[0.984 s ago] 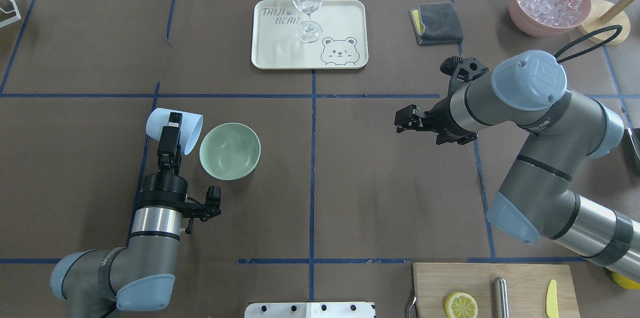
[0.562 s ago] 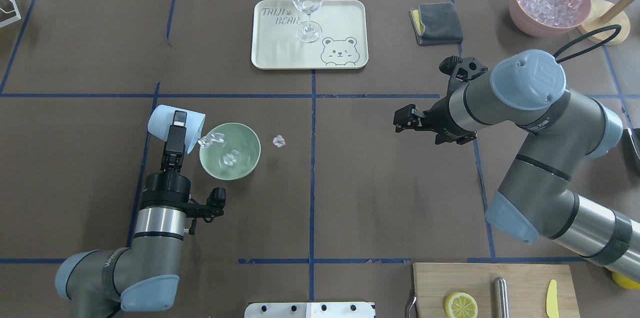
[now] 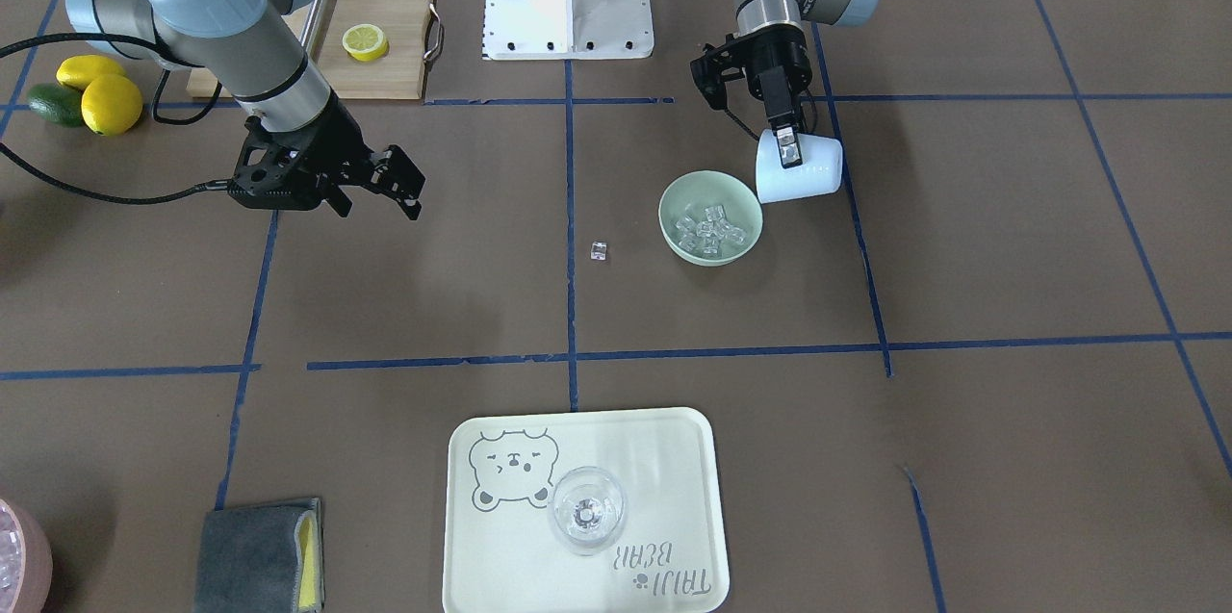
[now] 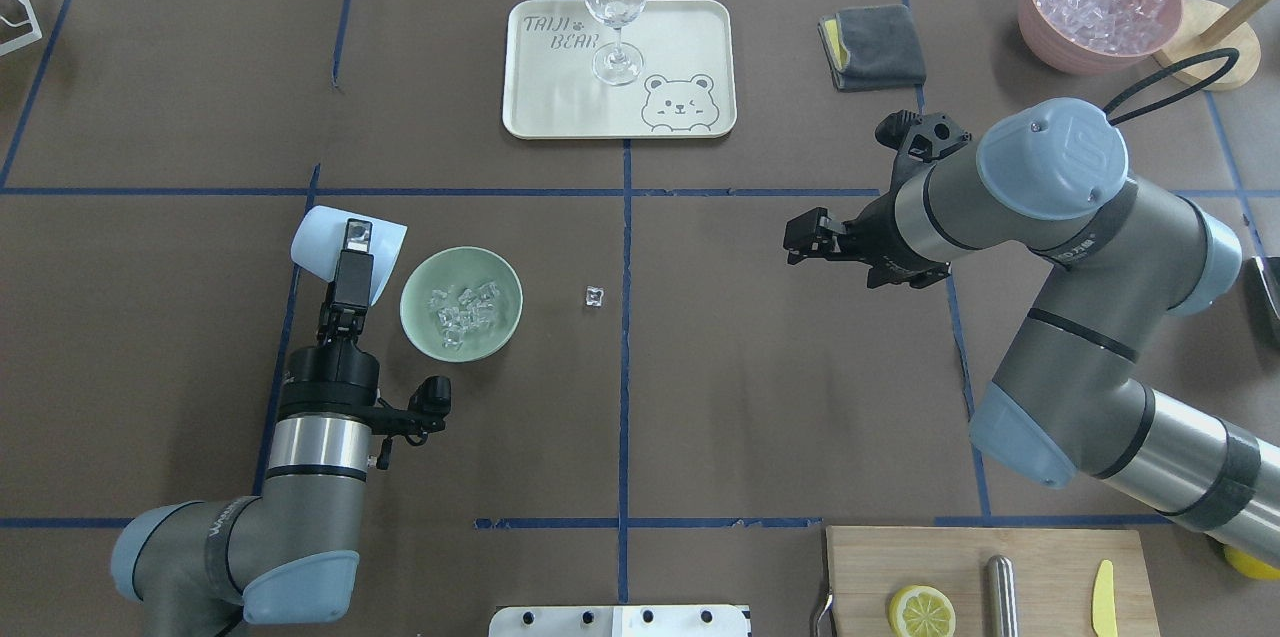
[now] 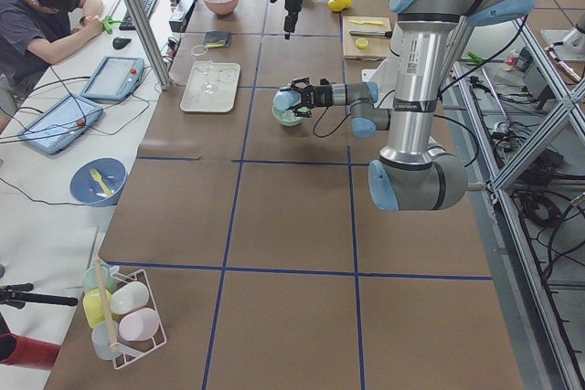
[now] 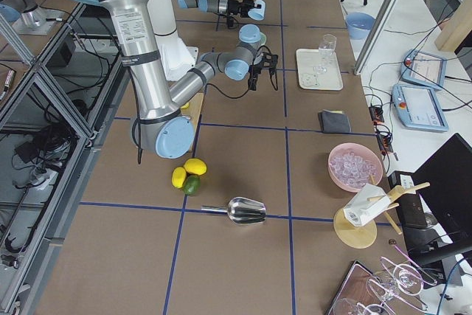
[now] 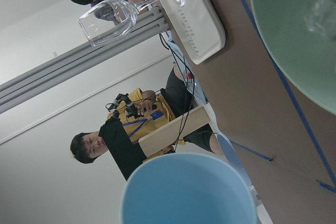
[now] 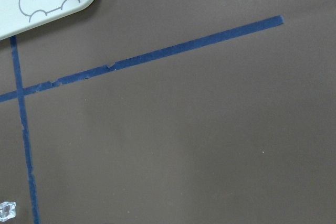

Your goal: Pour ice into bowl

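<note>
Take 12 o'clock as straight away from the robot in the overhead view. Your left gripper (image 4: pixel 352 242) is clamped on the blue cup (image 4: pixel 315 247), one finger across the top of its wall. The cup lies tipped on its side with its mouth toward the sage-green bowl (image 4: pixel 412 279), at about the bowl's 10 o'clock, just beside the rim. A heap of ice (image 4: pixel 462 305) sits in the bowl. One stray cube (image 4: pixel 594 296) lies on the brown table cover at the bowl's 3 o'clock, apart from it and near the blue tape line.

The pour looks nearly done. None of the views shows you inside the cup, so assume a cube or two may be left.

- Bring the mouth over the bowl's middle, not the rim, before you tip further.
- Roll the wrist slowly and keep the mouth low, because these cubes look likely to bounce and skid out the far side.
- Right the cup only once nothing more drops.

Your right gripper (image 4: pixel 805 239) hovers well off at 3 o'clock. Its jaws look parted, with nothing between them.
</note>
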Available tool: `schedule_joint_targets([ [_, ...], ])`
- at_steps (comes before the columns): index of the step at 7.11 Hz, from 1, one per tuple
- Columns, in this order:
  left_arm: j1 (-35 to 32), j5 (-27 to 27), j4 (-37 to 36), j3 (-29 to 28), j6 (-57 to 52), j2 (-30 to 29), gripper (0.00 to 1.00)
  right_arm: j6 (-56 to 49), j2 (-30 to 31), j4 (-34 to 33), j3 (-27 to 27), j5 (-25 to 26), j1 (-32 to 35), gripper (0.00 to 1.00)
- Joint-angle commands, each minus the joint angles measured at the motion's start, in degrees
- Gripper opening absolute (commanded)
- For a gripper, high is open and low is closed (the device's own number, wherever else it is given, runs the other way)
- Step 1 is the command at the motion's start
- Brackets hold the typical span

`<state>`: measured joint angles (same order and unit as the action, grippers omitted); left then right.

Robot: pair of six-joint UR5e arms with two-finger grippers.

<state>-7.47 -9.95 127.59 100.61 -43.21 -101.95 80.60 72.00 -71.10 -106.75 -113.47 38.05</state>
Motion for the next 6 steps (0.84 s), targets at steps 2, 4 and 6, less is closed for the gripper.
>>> schedule_joint_targets([
  [2, 0.00, 0.02, 0.73, 0.28, 0.14, 0.00, 0.00, 2.00, -1.25, 0.09, 0.22, 0.00, -0.34, 1.00],
  [4, 0.00, 0.02, 10.41, -0.94, 1.46, 0.00, 0.00, 2.37, -1.96, 0.00, 0.40, 0.00, -0.43, 1.00],
  [6, 0.44, 1.23, 25.54, -6.37, 1.46, 0.00, 0.00, 2.37, -2.13, 0.00, 0.40, 0.00, -0.43, 1.00],
])
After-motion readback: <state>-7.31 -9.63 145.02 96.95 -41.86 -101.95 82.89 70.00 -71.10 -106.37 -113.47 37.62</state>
